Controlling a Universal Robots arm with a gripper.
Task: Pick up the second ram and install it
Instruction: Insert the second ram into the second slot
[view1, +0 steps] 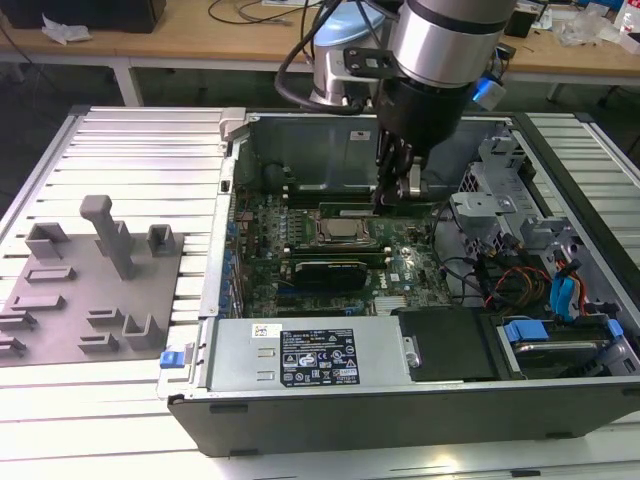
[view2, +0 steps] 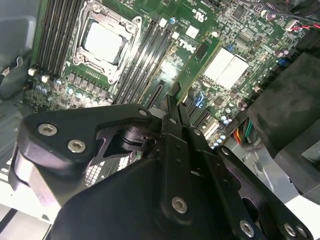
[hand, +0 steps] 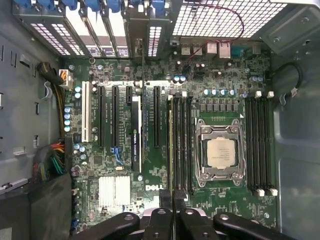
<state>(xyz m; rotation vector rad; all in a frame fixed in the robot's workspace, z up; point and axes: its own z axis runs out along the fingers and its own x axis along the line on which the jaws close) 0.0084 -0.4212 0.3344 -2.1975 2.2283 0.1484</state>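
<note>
Inside the open computer case (view1: 400, 420), upper middle of the exterior view, the hand (view1: 394, 198) is hanging over the motherboard, fingers apparently clamping the second ram (hand: 172, 150) edge-on. In the first wrist view the stick is lining up with the memory slots (hand: 182, 145) beside the processor (hand: 220, 152). Doing this well, I judge, is meaning keeping it upright, parallel to one slot, and pressing evenly.

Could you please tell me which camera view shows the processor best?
The first wrist view: it faces the processor squarely, showing its whole silver top. The second wrist view shows the processor whole but slanted; the exterior view shows it small, deep in the open case.
</note>
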